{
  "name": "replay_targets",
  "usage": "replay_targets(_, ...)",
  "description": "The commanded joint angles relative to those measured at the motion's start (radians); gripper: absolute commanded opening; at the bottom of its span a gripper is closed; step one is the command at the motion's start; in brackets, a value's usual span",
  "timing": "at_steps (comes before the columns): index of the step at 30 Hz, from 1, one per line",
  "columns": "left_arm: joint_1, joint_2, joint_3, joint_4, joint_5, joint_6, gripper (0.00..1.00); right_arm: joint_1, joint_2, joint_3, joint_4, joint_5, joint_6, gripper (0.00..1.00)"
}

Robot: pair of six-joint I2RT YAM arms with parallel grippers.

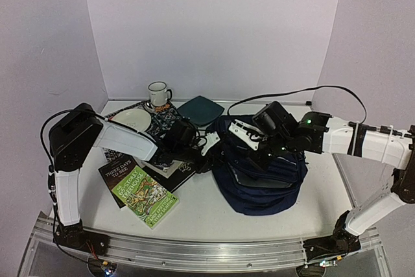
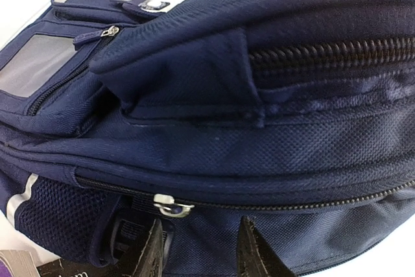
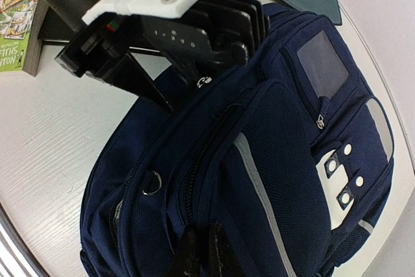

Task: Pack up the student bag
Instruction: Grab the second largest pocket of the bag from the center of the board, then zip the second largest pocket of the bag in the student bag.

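The student bag (image 1: pixel 262 176), a large navy backpack with a white stripe, lies on the table right of centre. My left gripper (image 1: pixel 211 146) is at its left side. In the left wrist view the left gripper (image 2: pixel 202 251) is open, its fingers astride the bag's fabric (image 2: pixel 272 160) just below a white-and-metal zipper pull (image 2: pixel 171 206). My right gripper (image 1: pixel 254 142) is over the bag's top. In the right wrist view the right gripper (image 3: pixel 206 254) has its fingertips pinched together on a fold of the bag (image 3: pixel 259 160) beside a zipper. The left gripper (image 3: pixel 194 79) shows there too.
A green book (image 1: pixel 144 196) and a dark book (image 1: pixel 118 170) lie at the left front. A white saucer (image 1: pixel 131 120), a mug (image 1: pixel 158 93) and a dark teal plate (image 1: pixel 201 108) stand at the back. The table's right edge (image 1: pixel 343 180) is close to the bag.
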Motion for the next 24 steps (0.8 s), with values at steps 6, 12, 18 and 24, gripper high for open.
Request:
replay_targets(6,0.056,0.020,0.056,0.063,0.197,0.075,0.42,0.005,-0.052,-0.008,0.036,-0.044,0.013,0.00)
replay_targets(12,0.075,0.050,0.079,0.061,0.311,0.095,0.42,0.005,-0.054,-0.001,0.041,-0.054,0.007,0.00)
replay_targets(18,0.088,0.079,0.098,0.061,0.340,0.124,0.42,0.005,-0.050,0.005,0.043,-0.075,0.008,0.00)
replay_targets(24,0.113,0.093,0.119,0.060,0.389,0.125,0.40,0.005,-0.051,0.005,0.044,-0.086,0.006,0.00)
